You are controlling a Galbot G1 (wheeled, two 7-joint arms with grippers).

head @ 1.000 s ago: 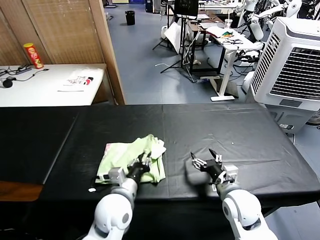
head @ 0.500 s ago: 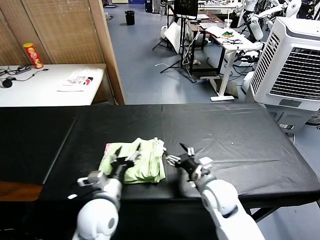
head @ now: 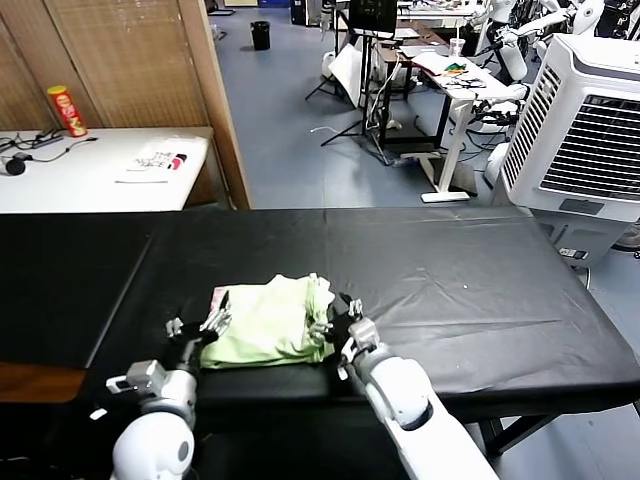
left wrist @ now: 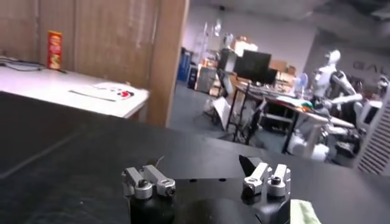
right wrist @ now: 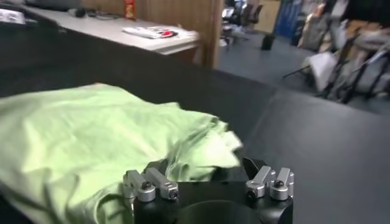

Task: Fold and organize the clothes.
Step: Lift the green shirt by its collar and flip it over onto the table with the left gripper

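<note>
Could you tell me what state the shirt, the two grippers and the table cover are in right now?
shirt: folded into a compact bundle, lying on the cover, held by neither gripper.
left gripper: open, at the bundle's left edge.
right gripper: open, at the bundle's right edge.
black table cover: spread over the table, lightly wrinkled.

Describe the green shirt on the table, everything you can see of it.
The shirt is pale lime-green, thin and soft-looking, folded into a rough, rumpled rectangle with bunched edges on the robot's right side. It lies flat on the black table cover near the front edge. The open left gripper and open right gripper flank it.
</note>
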